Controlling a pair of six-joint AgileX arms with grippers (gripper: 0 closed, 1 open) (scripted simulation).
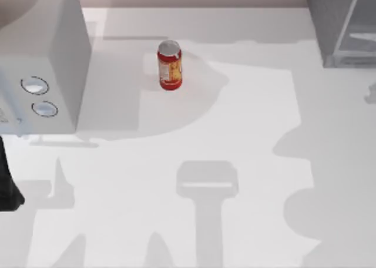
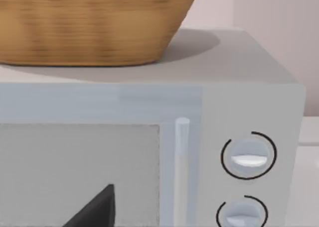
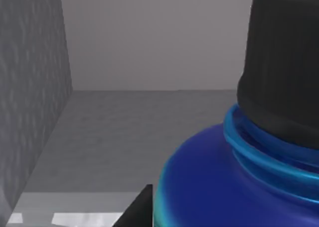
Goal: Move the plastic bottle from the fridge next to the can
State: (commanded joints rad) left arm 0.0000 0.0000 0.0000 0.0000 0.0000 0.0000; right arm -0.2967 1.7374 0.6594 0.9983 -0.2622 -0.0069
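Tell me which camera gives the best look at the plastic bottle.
The right wrist view: the plastic bottle is seen close up there, blue shoulder and black cap, against grey inner walls. The top view has the can and the fridge at its right edge; the left wrist view faces the white box with dials.

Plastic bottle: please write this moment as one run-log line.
plastic bottle: inside fridge, close to right wrist camera | can: upright on table | left arm: facing white box
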